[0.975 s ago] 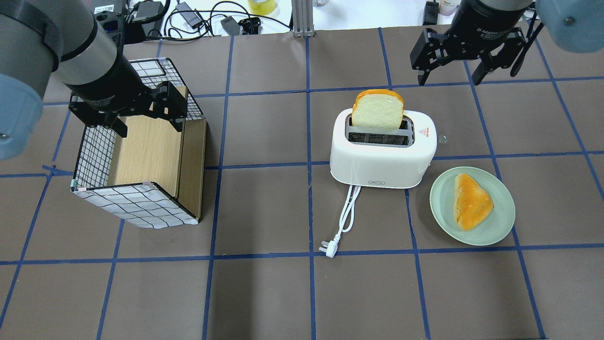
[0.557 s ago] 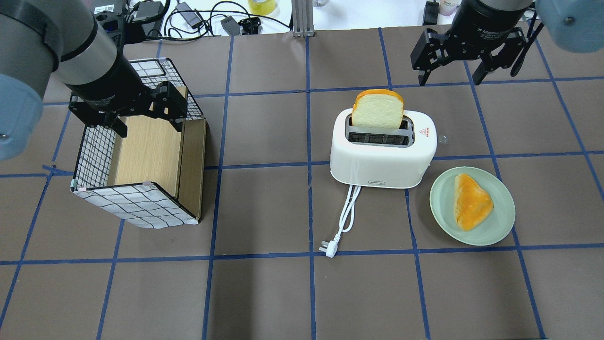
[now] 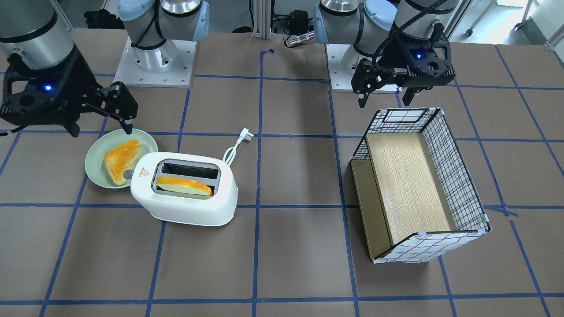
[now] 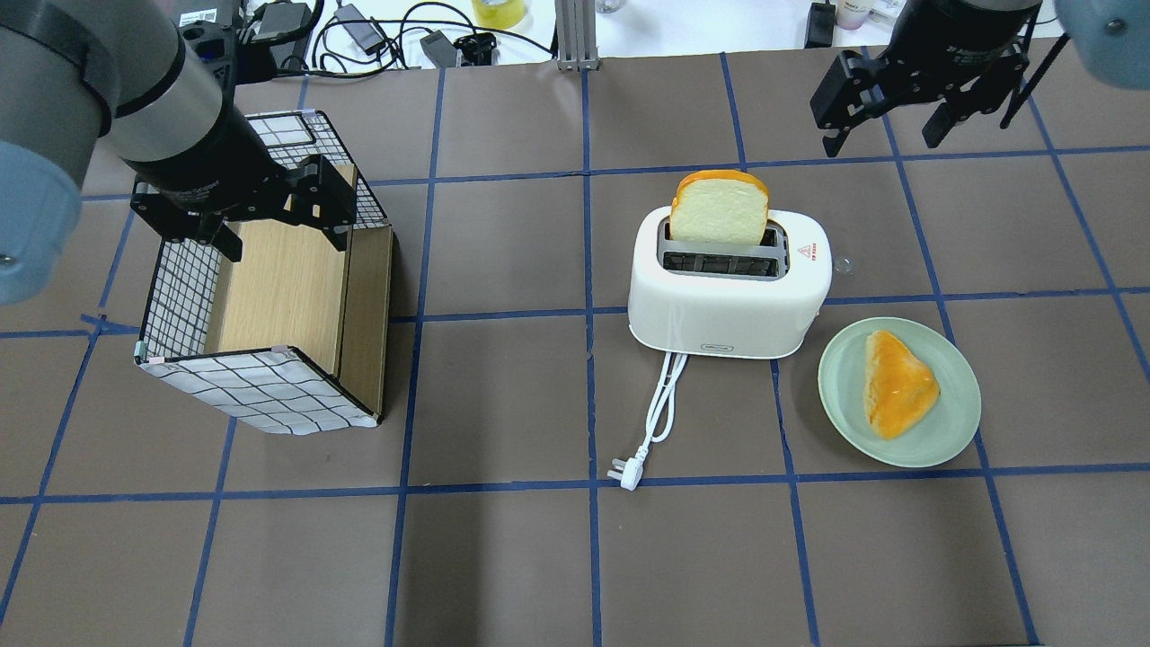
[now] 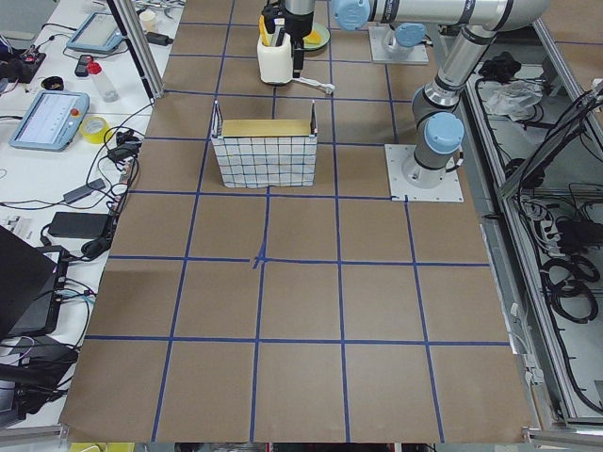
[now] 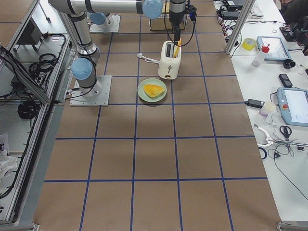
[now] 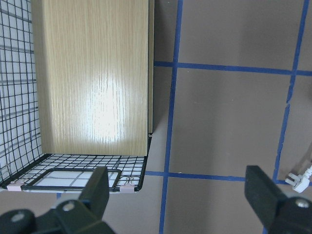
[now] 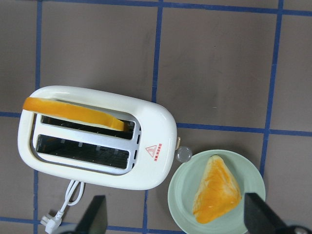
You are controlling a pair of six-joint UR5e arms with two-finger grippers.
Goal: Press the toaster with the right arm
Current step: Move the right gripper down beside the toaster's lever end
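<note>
Toaster (image 8: pixel 156 122) lever (image 8: pixel 184 154), hidden from exterior left, shows from right wrist.

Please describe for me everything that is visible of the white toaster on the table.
The toaster is white, rounded, glossy plastic by its look, standing upright on the brown table. It has two metal-lined slots; a bread slice stands in the one farther from the robot, and the other is empty. A red triangle sticker marks its top; a small knob sticks out at that end. Its white cord lies unplugged.

1 bread slice (image 4: pixel 719 211) stands in the toaster (image 4: pixel 728 310)'s far slot; plate (image 4: pixel 957 422) near its right, basket (image 4: pixel 260 391) well apart left.
</note>
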